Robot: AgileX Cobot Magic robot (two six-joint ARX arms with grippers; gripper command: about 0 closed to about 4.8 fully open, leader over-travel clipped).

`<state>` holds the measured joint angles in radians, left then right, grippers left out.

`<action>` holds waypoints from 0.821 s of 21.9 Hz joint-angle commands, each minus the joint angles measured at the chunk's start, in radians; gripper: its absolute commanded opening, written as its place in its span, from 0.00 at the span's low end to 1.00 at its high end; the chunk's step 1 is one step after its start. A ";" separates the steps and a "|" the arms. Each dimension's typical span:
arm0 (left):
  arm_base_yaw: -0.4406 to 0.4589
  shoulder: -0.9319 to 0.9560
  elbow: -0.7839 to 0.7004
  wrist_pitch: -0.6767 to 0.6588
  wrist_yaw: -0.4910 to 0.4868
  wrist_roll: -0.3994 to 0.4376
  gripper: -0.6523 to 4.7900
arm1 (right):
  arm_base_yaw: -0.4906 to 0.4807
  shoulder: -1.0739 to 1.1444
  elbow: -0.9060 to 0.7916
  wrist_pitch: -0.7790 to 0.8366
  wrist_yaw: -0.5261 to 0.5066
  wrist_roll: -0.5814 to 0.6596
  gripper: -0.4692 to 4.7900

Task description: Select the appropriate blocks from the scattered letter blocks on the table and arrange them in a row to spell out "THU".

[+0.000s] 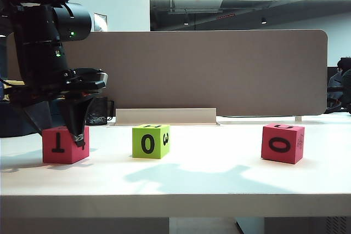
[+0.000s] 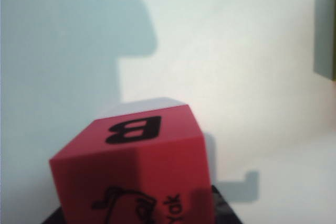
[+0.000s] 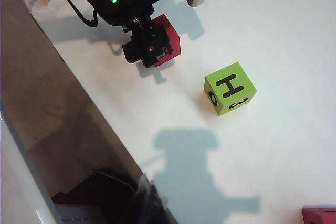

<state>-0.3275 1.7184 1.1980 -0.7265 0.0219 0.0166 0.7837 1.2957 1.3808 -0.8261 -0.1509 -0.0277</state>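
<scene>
Pinkish-red T block [image 1: 64, 145] sits at the far left of the desk [image 1: 208, 176], and the left gripper [image 1: 77, 135] is right down over it, jaws straddling the cube; whether they have pinched it yet I cannot tell. Lime-green H block [image 1: 150, 141] lies at three o'clock from it, well apart; the other red block [image 1: 282, 143], U on top, farther along the same line. Right gripper isn't visible, jaws shut, holding nothing; the left arm is clearly nearer.
</scene>
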 commanded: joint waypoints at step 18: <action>-0.009 -0.003 0.141 -0.200 -0.217 0.225 0.33 | 0.002 -0.002 0.004 0.027 0.000 -0.004 0.08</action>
<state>-0.3317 1.7184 1.3369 -0.9108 -0.1982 0.2214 0.7837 1.2957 1.3808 -0.8196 -0.1505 -0.0277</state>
